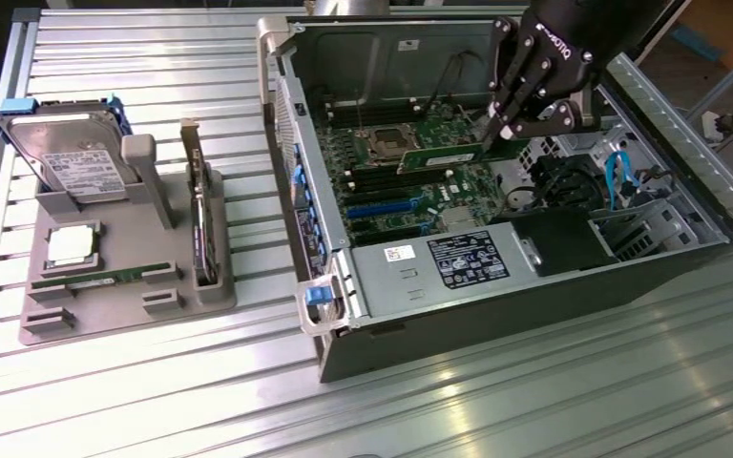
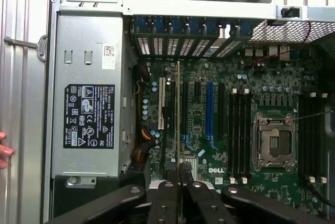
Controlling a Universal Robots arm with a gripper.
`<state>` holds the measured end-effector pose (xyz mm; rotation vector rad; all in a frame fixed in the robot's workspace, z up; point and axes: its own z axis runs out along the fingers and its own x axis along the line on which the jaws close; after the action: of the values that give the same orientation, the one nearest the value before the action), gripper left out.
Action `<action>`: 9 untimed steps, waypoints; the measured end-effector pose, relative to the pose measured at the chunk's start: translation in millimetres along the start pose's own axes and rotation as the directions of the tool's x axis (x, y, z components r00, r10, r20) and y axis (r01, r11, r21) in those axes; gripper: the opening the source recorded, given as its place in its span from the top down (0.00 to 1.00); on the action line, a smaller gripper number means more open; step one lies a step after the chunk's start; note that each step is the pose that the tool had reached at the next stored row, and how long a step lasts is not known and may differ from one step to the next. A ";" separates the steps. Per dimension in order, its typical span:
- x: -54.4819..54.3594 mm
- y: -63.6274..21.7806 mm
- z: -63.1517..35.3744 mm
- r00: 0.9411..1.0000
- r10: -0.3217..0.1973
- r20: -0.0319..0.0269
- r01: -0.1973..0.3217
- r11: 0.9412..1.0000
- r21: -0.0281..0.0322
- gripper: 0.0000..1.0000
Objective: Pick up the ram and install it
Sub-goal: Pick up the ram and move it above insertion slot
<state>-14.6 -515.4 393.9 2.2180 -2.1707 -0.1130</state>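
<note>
- The table (image 1: 494, 401) of ribbed metal is carrying everything.
- The case (image 1: 469, 329) is lying on its side with its panel off, exposing the motherboard (image 1: 392, 191) (image 2: 261, 93).
- The power supply (image 1: 430, 262) (image 2: 89, 77) is sitting inside the case beside the board.
- A grey tray (image 1: 125, 305) is resting toward the exterior view's left, well apart from the case.
- A hard drive (image 1: 68, 153) is standing upright in the tray, and a card (image 1: 198, 210) is standing on edge along the tray's side nearest the case.
- The gripper (image 1: 507, 124) (image 2: 179, 182) is reaching into the case, its jaws clamped on the ram.
- The ram (image 1: 450, 153) (image 2: 179, 109) is hanging over the motherboard, above the expansion slots; whether it is touching the board, I cannot tell.
- A processor (image 1: 72, 243) is lying flat in the tray.
- A second stick (image 1: 93, 279) is lying in the tray near the processor.
- A person's fingertips (image 2: 2, 150) are showing at the wrist view's left edge.
</note>
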 end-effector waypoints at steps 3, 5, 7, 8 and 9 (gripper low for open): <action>-3.8 -0.1 0.3 1.000 0.000 0.000 0.000 1.000 0.000 0.88; -6.9 -0.2 0.7 1.000 0.000 0.000 0.000 1.000 0.000 0.88; -9.3 -0.3 1.1 1.000 0.000 0.000 0.000 1.000 0.000 0.88; -10.6 -0.3 1.2 1.000 0.000 0.000 0.000 1.000 0.000 0.88; -11.9 -0.4 1.4 1.000 0.000 0.001 0.000 1.000 0.000 0.88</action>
<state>-14.6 -503.5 392.8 2.2184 -2.1710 -0.1135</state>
